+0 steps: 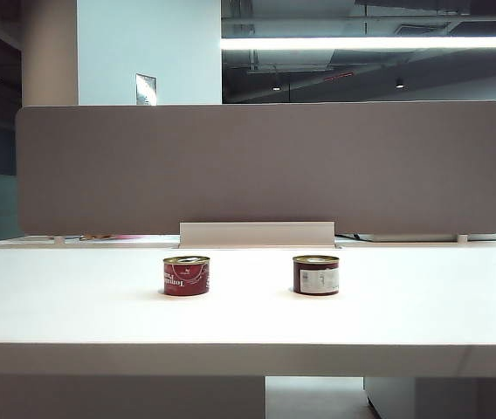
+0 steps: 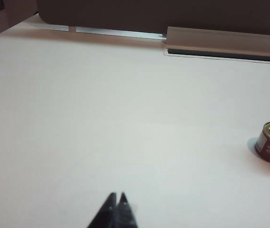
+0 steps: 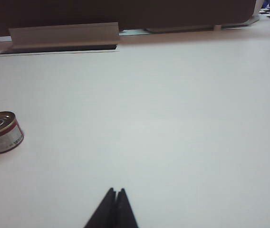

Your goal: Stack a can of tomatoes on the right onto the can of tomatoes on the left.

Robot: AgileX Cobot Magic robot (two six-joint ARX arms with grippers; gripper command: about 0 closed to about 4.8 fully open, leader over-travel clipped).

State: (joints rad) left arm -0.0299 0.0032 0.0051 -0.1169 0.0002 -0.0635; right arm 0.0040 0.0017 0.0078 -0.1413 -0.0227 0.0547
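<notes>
My left fingers (image 2: pixel 116 195) and right fingers (image 3: pixel 116 190) are pressed together, empty, above the bench (image 1: pixel 423 305) near its front edge. The right can (image 1: pixel 316 274) and the left can (image 1: pixel 186 275) stand upright mid-bench, well apart, far from both.

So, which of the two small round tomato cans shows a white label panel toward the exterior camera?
The right can; the left can shows only red label with white lettering.

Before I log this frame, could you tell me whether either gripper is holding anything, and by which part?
Nothing is held. The left gripper and right gripper are both shut and empty above the table, away from both cans.
</notes>
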